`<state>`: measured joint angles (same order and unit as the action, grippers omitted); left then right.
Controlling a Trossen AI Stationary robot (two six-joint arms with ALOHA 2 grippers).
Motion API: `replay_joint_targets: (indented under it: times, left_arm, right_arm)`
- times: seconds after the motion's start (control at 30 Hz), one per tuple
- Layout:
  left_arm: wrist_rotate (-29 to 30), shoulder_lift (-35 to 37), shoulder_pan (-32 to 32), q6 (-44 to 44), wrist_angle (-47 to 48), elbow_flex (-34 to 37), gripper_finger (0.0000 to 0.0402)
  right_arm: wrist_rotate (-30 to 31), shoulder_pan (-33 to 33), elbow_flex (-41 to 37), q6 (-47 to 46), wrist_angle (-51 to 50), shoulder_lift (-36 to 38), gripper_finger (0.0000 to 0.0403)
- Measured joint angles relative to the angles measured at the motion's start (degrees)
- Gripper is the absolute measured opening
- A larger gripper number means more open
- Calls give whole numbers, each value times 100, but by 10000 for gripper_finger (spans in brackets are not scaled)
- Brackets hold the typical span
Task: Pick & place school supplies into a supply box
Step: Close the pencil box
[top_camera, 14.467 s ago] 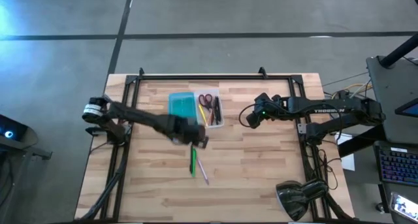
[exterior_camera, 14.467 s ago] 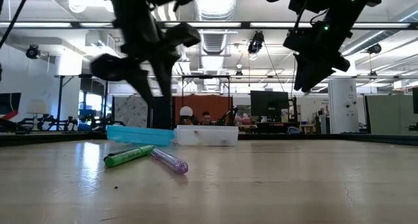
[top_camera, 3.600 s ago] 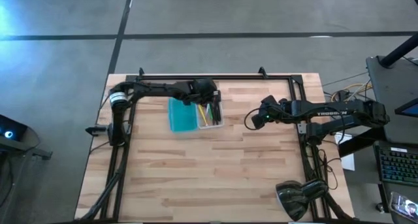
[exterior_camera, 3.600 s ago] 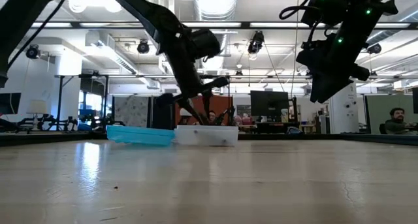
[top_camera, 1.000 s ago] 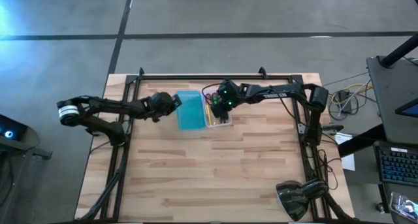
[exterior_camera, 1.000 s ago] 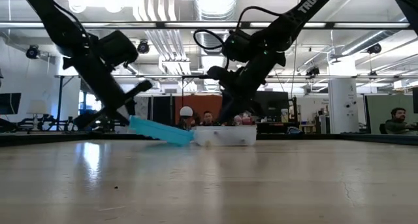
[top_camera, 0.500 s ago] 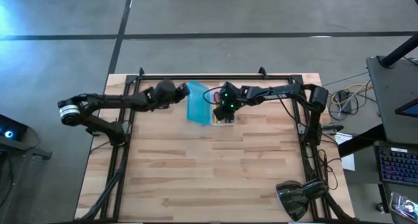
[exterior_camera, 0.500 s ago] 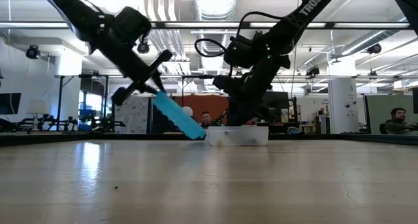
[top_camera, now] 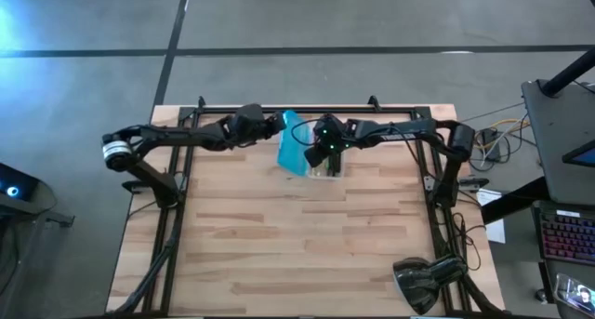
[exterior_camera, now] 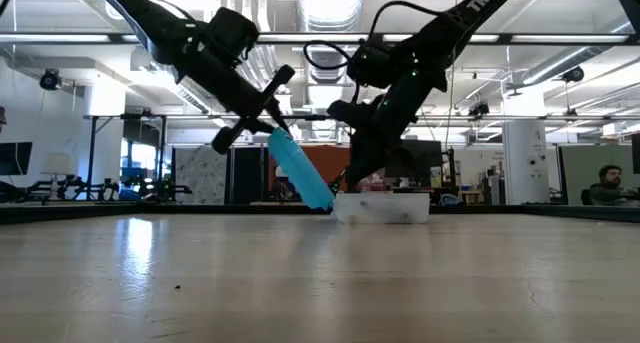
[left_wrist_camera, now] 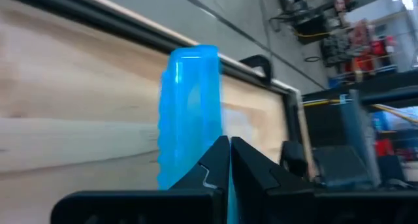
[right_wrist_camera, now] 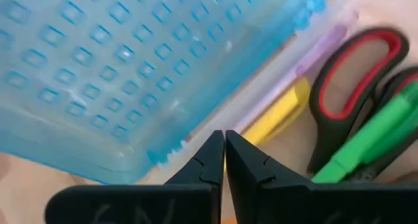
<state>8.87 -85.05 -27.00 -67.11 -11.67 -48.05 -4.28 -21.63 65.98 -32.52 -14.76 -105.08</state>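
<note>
The supply box stands at the table's far middle. Its clear tray (top_camera: 328,168) (exterior_camera: 390,209) rests flat on the wood. The teal lid (top_camera: 295,146) (exterior_camera: 300,173) rises steeply from the tray's left edge. Red-handled scissors (right_wrist_camera: 353,74) and yellow (right_wrist_camera: 274,113), green (right_wrist_camera: 366,139) and pale purple (right_wrist_camera: 317,48) pens lie in the tray. My left gripper (top_camera: 277,125) (left_wrist_camera: 228,143) is shut at the lid's raised free edge. My right gripper (top_camera: 319,155) (right_wrist_camera: 224,138) is shut and points down at the tray's lid-side edge. My left gripper pushes the lid with its shut fingers; one finger's outer side lies against the lid's left-facing face (left_wrist_camera: 196,152) near its raised free edge (exterior_camera: 277,135). The fingers come from the table's left, slanting down. The lid leans left, its lower edge at the tray. My right gripper's fingertips (right_wrist_camera: 212,145) stand at the tray's lid-side edge; whether they touch it I cannot tell.
A black frame rail (top_camera: 279,108) runs along the table's far edge close behind the box. The wooden table top (top_camera: 297,245) stretches toward the near edge. People sit in the room beyond the table (exterior_camera: 605,178).
My left gripper has gone up and toward the table's right edge, swinging the lid from almost flat to a steep tilt about its edge at the tray. The whole box has slid a little to the right, and my right gripper has gone with it.
</note>
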Motion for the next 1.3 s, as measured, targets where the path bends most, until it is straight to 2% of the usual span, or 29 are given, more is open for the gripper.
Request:
replay_joint_targets:
  times: [0.13,0.3,0.4,0.47,0.57,0.67,0.8,0.87,0.97,1.1,1.3]
  left_arm:
    - [-91,-188,9,40,-189,-229,0]
    - [-203,-271,9,273,-217,-489,0]
    - [-241,-381,9,299,-213,-593,0]
    - [-297,-461,14,354,-207,-632,0]
    - [-300,-438,22,630,63,-621,0]
    - [-31,-203,-29,1254,1109,-617,0]
    - [787,80,-82,1774,2716,-606,0]
    - [965,120,-117,1985,3065,-600,0]
    - [929,60,-196,2076,3175,-475,0]
    - [539,-333,-254,2025,3046,-201,0]
    - [9,-1038,-212,1960,2691,-60,0]
  right_arm:
    - [296,-2,-34,175,-249,160,9]
    - [1719,-4,-122,708,-1133,797,9]
    - [2081,-84,-394,729,-1540,1242,9]
    - [2041,-178,-687,460,-1842,1509,9]
    - [1534,-352,-1360,62,-1949,1838,9]
    - [1302,-370,-1947,-288,-1819,2093,9]
    - [1119,-330,-2291,-647,-1510,2387,9]
    - [1119,-332,-2282,-675,-1252,2520,9]
    - [1107,-361,-2093,-620,-1014,2586,9]
    - [1086,-411,-1625,-307,-986,2419,9]
    - [704,-401,-1037,-15,-1023,1686,9]
